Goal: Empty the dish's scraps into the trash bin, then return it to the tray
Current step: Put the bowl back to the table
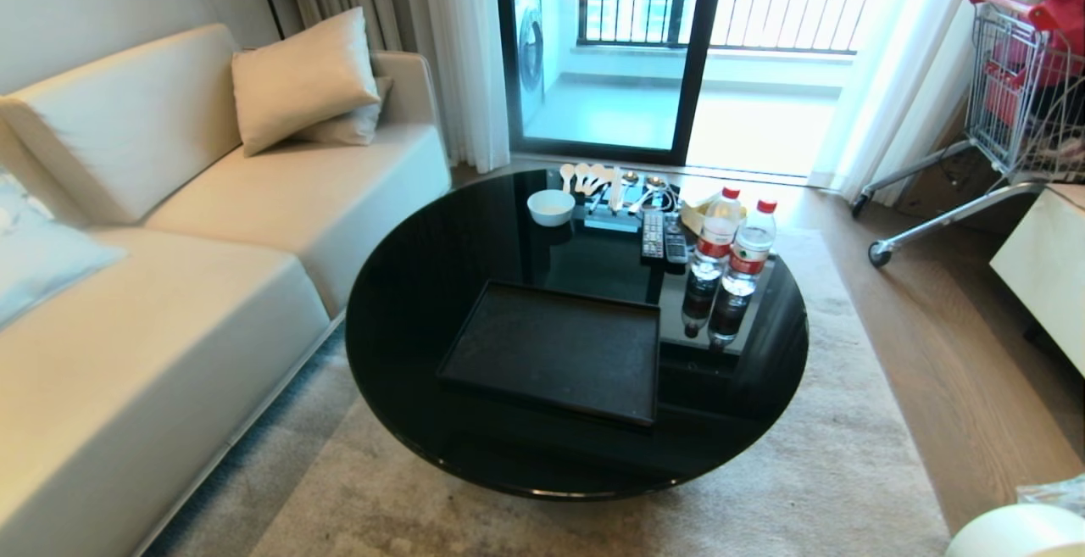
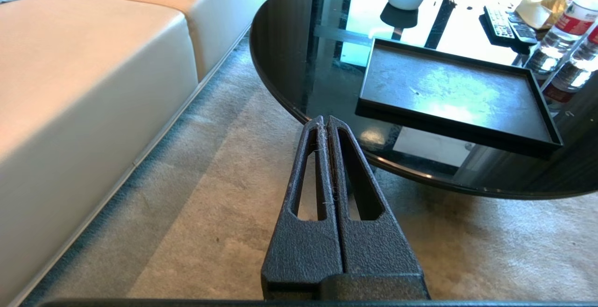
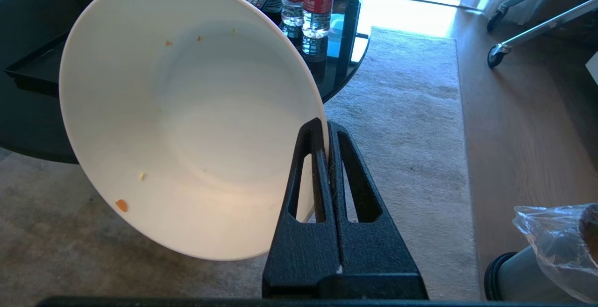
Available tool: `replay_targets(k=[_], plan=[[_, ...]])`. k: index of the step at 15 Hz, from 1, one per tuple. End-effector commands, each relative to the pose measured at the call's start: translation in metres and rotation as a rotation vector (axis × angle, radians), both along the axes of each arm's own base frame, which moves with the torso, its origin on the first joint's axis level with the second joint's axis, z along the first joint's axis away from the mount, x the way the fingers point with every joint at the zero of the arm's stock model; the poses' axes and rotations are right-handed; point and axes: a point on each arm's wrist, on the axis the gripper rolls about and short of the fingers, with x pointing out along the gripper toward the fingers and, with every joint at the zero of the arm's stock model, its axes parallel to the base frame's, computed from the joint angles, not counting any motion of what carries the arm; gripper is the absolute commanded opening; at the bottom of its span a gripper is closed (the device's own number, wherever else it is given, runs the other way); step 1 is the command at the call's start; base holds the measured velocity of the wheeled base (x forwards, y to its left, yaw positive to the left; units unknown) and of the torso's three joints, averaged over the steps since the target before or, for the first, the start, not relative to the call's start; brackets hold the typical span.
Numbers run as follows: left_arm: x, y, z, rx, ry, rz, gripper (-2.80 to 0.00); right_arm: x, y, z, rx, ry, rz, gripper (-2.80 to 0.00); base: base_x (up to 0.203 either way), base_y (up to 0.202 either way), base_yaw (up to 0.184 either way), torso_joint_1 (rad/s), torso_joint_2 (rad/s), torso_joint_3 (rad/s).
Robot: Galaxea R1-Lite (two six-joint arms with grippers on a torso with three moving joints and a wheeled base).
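A round black glass tabletop (image 1: 407, 303) fills the living-room scene beside a cream sofa (image 1: 169, 303); on it, near its front edge, lies the flat matte black rectangular tray (image 1: 555, 349), bare and waiting. The plain cream-white deep bowl, the dish (image 3: 187, 120), hangs off the table over the grey carpet, tipped on its side with its mouth facing the wrist camera; only a few orange and pale specks of scraps (image 3: 122, 205) cling to its wall, so the emptying looks done. The small brushed-steel trash bin (image 3: 518, 269) with its clear liner stands on the floor just beside. The right gripper (image 3: 325, 127) has its jaws pinched tight on the dish's rim; the left gripper (image 2: 325, 122) hovers short of the table and above its height, with jaws pressed together, empty. The return calls for righting the bowl level, carrying it across over the tray's middle, and lowering it flat before letting go; a rim pinch this thin may let it swing.
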Motion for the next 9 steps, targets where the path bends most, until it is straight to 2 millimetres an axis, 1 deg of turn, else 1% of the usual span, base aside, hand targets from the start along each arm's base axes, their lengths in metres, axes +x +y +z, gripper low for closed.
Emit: replay_targets(k=[1, 9], plan=[[0.0000, 0.0000, 0.0001, -0.001, -0.001, 0.000, -2.80, 0.0001, 0.0000, 0.0000, -0.001, 0.001, 0.001, -2.80, 0.000, 0.000, 0.000, 0.000, 0.00, 0.000], [0.0000, 0.0000, 0.0001, -0.001, -0.001, 0.000, -2.80, 0.0001, 0.0000, 0.0000, -0.001, 0.001, -0.001, -2.80, 0.000, 0.000, 0.000, 0.000, 0.00, 0.000]])
